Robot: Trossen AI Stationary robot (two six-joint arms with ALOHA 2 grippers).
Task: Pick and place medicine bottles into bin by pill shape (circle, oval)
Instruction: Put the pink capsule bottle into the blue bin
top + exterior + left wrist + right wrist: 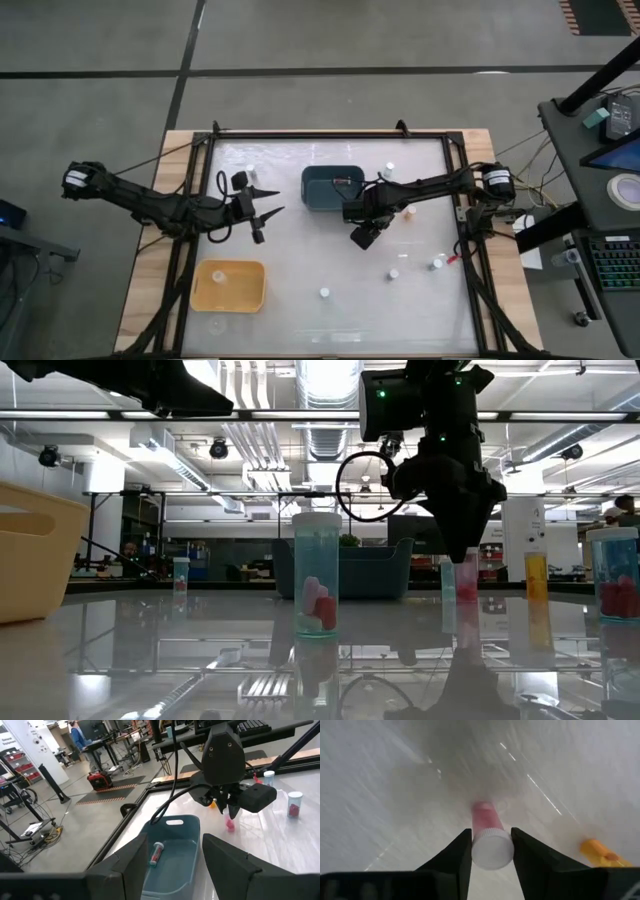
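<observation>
Right wrist view first: our right gripper (491,851) has its two fingers touching both sides of a pink bottle (489,837) with a white cap, which stands upright on the glossy white table (395,795). We read that as a grasp on the bottle, though it has not left the surface. An orange bottle (596,851) lies a little way off.

From the high view, our right gripper (363,236) sits near the table's middle, just in front of the blue bin (330,188). Our left gripper (262,222) hovers to the left of that bin with its jaws parted and nothing between them. The yellow bin (230,285) rests at the near left corner.

Loose bottles are scattered over the right half of the table: one white-capped bottle (324,293) near the front edge, another (394,273) to its right, and one (389,168) just to the right of the blue bin.

From the left wrist view we see one bottle (156,854) already lying on its side inside the blue bin (170,865).
</observation>
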